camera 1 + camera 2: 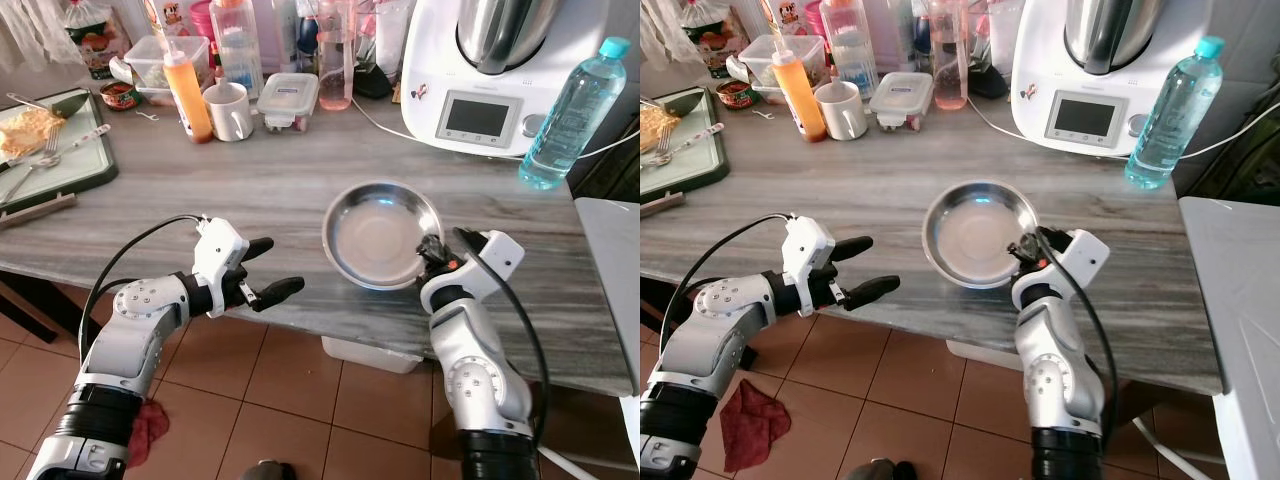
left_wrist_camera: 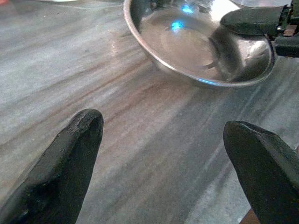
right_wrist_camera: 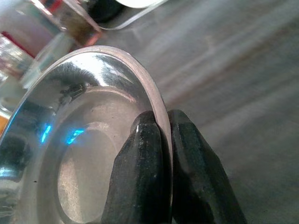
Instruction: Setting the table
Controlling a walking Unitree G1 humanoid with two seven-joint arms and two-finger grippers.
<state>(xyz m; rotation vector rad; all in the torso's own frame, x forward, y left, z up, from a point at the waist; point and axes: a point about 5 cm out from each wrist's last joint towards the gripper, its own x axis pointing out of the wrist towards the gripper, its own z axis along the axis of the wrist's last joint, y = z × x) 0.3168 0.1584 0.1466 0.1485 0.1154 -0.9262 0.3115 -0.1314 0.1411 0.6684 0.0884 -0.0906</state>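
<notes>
We find the table (image 1: pixel 250 190), a grey wood-grain slab, carrying the work, with its near half bare, which we judge leaves room for a place setting.

The kitchen machine (image 1: pixel 490 70) stands at 1 o'clock against the far edge. A tray (image 1: pixel 70 170) with food and cutlery sits at 10 o'clock, out of the working area. A water bottle (image 1: pixel 572 110) stands at 2 o'clock beside the machine.

The bowl (image 1: pixel 380 233), polished steel and empty, rests near the table's near edge, just right of centre. It appears flat on the table or nearly so; we cannot tell whether it is lifted.

At 11 to 12 o'clock stand a mug (image 1: pixel 230 110), a sauce bottle (image 1: pixel 187 90) and a lidded box (image 1: pixel 288 100), grouped well apart from the bowl.

The right gripper (image 1: pixel 432 252) is clamped on the bowl's rim at the bowl's 4 o'clock, one finger inside the wall and one outside. We judge this pinch suits sliding or lifting so shallow a dish from the side nearest the robot.

The left gripper (image 1: pixel 265 270) hangs at 8 o'clock, over the table's near edge, fingers spread wide and holding nothing. It points toward the bowl, apparently in readiness to steady it.
</notes>
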